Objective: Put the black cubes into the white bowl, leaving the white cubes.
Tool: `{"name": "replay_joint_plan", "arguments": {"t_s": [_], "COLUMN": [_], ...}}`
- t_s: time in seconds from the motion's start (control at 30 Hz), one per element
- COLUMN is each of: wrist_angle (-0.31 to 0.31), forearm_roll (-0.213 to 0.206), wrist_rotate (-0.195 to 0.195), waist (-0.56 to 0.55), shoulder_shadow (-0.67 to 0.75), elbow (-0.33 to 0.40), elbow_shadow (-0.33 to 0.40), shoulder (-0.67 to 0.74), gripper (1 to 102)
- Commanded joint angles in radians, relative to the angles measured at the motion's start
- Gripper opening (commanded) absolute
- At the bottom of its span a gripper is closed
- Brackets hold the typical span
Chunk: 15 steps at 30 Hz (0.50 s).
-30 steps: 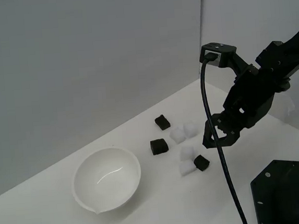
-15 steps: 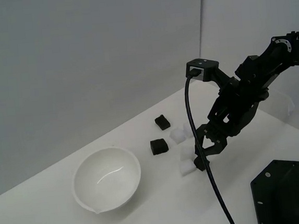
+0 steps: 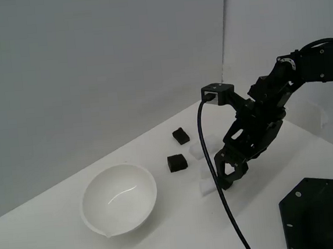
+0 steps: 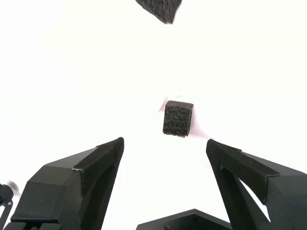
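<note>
The white bowl (image 3: 119,197) sits empty toward the exterior view's left. Two black cubes (image 3: 180,136) (image 3: 177,162) lie on the table between the bowl and my arm. My gripper (image 3: 226,176) hangs low over the cluster of white cubes (image 3: 207,185) (image 3: 195,150), and it hides the third black cube in that view. In the wrist view that black cube (image 4: 178,118) lies just ahead of my open gripper (image 4: 164,143), centred between the spread fingers (image 4: 93,165) and untouched. Another black cube (image 4: 160,8) shows farther off. The white cubes are washed out there.
A black round base (image 3: 323,215) stands at the exterior view's lower right. The camera cable (image 3: 221,213) droops from the wrist down across the table's front. A grey wall runs close behind the table's far edge.
My arm has swung toward the exterior view's left and dropped, bringing the gripper over the black cube beside the white ones. The jaws stayed open. No cube moved.
</note>
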Motion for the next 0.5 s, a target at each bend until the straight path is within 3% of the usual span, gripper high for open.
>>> {"name": "replay_joint_plan", "arguments": {"t_s": [0.0,0.47], "wrist_angle": [0.002,-0.052], "forearm_roll": [-0.008,0.009], "wrist_rotate": [0.02,0.023], "waist": [-0.014,-0.048], "shoulder_shadow": [-0.002,-0.126], "elbow": [-0.017,-0.038], "elbow_shadow": [-0.015,-0.038], "shoulder": [-0.005,-0.13], "gripper": [100,99]}}
